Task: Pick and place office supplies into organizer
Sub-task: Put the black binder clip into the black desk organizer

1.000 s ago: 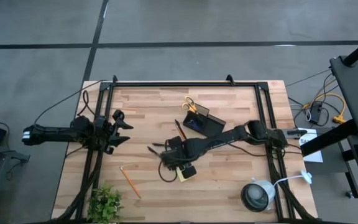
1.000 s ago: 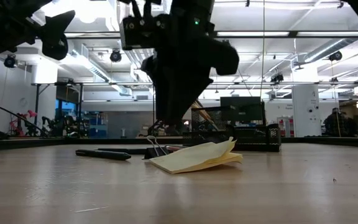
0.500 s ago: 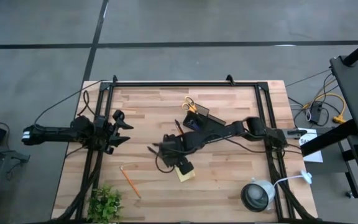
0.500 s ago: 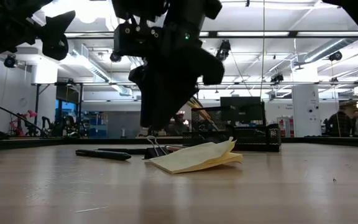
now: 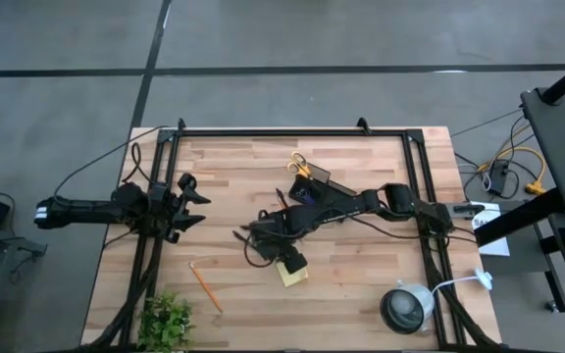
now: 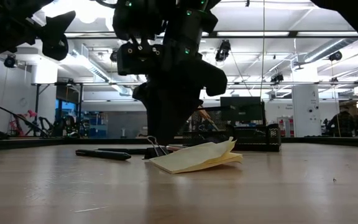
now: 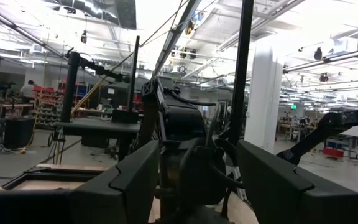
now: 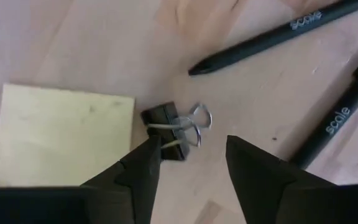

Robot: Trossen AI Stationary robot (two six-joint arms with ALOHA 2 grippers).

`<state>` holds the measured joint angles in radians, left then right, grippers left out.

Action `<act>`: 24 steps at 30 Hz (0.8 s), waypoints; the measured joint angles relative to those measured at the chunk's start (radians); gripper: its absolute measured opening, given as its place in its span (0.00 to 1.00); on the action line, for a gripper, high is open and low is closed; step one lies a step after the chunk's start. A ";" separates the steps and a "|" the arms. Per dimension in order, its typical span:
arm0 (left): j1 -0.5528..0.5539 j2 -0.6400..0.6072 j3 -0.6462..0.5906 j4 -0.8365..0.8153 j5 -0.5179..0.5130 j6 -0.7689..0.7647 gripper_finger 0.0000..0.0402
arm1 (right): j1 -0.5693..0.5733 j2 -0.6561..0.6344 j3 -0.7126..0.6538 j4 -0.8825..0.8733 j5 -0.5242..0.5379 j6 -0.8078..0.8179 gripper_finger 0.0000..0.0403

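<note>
**Q:** State the finger condition of each gripper.

**A:** The right gripper (image 8: 188, 163) is lowered at table centre with its fingers (image 8: 143, 167) parted. A black binder clip (image 8: 169, 132) lies partly in the gap, against one finger tip; nothing is clamped. The left gripper (image 5: 192, 203) waits at 9 o'clock on the table (image 5: 361, 294), raised, fingers half open and holding nothing.

**Q:** Locate the task items, largest first.

**A:** The organizer (image 5: 320, 188) sits just past centre toward 12 o'clock, with the yellow-handled scissors (image 5: 297, 166) at its 11 o'clock edge. The yellow sticky-note pad (image 8: 61, 134) lies just beside the clip, toward 6 o'clock from centre. Two black pens (image 8: 272, 37) lie near the clip. An orange pencil (image 5: 204, 284) lies well apart at 7 o'clock.

**Q:** What is obscured?

**A:** In the high view the right arm covers the clip and most of the pens. In the low view a fingertip shows near the clip. Whether the clip touches the pad cannot be determined. The organizer's contents are not discernible.
</note>
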<state>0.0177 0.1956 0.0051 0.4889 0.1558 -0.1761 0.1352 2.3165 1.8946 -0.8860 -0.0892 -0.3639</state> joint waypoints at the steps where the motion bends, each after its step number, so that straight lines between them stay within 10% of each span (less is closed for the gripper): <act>1: 0.000 0.000 0.000 0.000 0.000 0.000 0.50 | 0.000 0.000 0.000 0.001 -0.012 -0.005 0.39; 13: 0.000 0.000 0.000 0.000 0.000 0.000 0.50 | -0.003 -0.002 -0.001 0.047 -0.077 -0.015 0.14; 24: 0.000 0.001 0.000 0.001 0.000 0.000 0.50 | -0.004 0.013 -0.010 0.047 -0.080 -0.034 0.13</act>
<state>0.0180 0.1970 0.0051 0.4896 0.1561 -0.1761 0.1311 2.3299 1.8847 -0.8391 -0.1692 -0.3977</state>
